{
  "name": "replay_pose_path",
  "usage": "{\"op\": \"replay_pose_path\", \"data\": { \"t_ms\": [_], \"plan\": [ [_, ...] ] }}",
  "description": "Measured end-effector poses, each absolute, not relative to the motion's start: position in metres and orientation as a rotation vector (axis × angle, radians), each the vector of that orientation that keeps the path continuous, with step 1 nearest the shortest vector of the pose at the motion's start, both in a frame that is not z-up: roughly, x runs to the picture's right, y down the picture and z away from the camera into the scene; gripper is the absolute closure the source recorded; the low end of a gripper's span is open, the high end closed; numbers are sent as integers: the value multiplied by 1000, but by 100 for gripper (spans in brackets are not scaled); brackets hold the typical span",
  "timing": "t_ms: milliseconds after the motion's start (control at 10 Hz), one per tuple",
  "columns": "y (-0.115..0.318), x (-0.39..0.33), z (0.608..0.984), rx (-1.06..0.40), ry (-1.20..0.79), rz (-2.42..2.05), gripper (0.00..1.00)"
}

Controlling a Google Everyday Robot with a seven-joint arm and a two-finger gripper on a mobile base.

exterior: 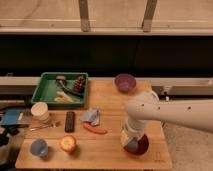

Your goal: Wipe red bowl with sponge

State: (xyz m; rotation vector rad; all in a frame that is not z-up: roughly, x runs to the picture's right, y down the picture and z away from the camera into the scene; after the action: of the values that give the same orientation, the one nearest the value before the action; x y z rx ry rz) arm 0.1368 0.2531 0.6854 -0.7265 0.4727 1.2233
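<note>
The red bowl sits on the wooden table near its front right corner. My gripper comes down from the white arm that reaches in from the right, and is above the bowl, over its left side. It is shut on a blue-grey sponge above the bowl. The arm's wrist hides the back part of the bowl.
A green tray with several items stands at the back left and a purple bowl at the back middle. Left of the red bowl lie a red-orange item, a grey cloth, a black remote, a white container, a blue cup and an orange cup.
</note>
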Motion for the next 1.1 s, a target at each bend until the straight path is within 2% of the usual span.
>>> {"op": "replay_pose_path", "data": {
  "t_ms": [300,500,800,1100],
  "plan": [
    [272,163,672,-715,500,1283,100],
    [268,176,675,-706,514,1319,100],
    [241,190,691,-699,538,1325,100],
    [219,169,698,-680,540,1276,100]
  ]
}}
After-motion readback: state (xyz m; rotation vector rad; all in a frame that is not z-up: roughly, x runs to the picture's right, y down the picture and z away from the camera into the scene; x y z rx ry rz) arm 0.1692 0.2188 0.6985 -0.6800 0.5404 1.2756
